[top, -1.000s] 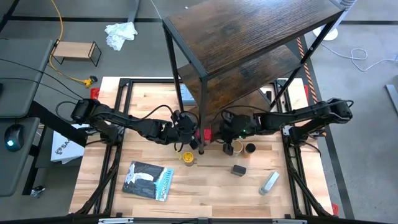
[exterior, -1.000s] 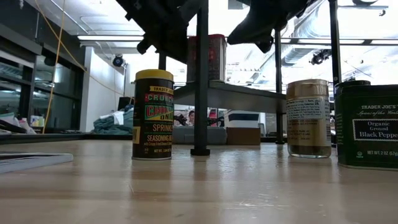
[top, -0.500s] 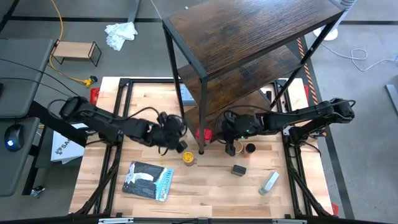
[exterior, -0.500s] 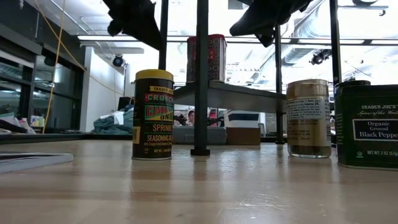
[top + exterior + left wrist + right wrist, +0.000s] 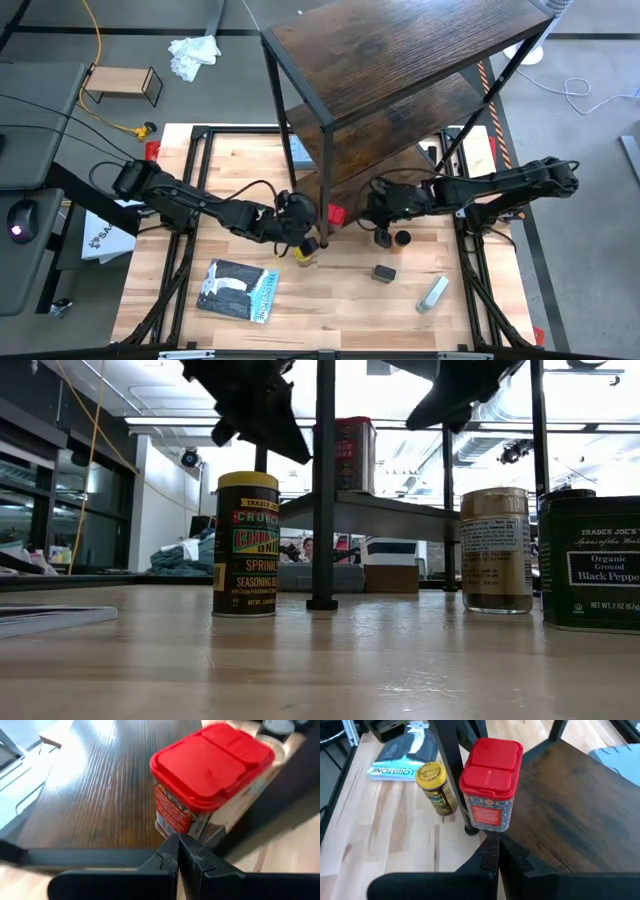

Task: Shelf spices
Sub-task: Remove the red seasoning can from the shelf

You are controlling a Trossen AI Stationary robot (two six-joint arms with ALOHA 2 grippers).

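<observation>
Spice jars stand scattered around the front leg of the big shelf (image 5: 400, 75), a tiered unit of dark brown wood-grain boards in a thin black metal frame. On its lowest board, right at the corner beside that leg, sits the red-lidded spice container (image 5: 335, 213), upright and touched by neither arm. The left gripper (image 5: 178, 851) hangs just in front of this red container, fingers pressed together and holding nothing; from above it sits close over the yellow-lidded jar with the dark label (image 5: 303, 252), which stands on the light wooden table (image 5: 330, 300) just in front of the shelf leg. The right gripper (image 5: 495, 854) faces the same red container from the opposite side, also clenched shut and empty. Out on the table in front of the shelf, toward the right arm's side, stand the tan-lidded glass jar (image 5: 496, 550) and the dark tin of black pepper (image 5: 595, 560); a small black container (image 5: 384, 273) lies a little farther from the shelf. A grey-white tube (image 5: 432, 294) lies beyond that, and a flat blue-grey packet (image 5: 238, 290) rests on the left arm's side of the table.
</observation>
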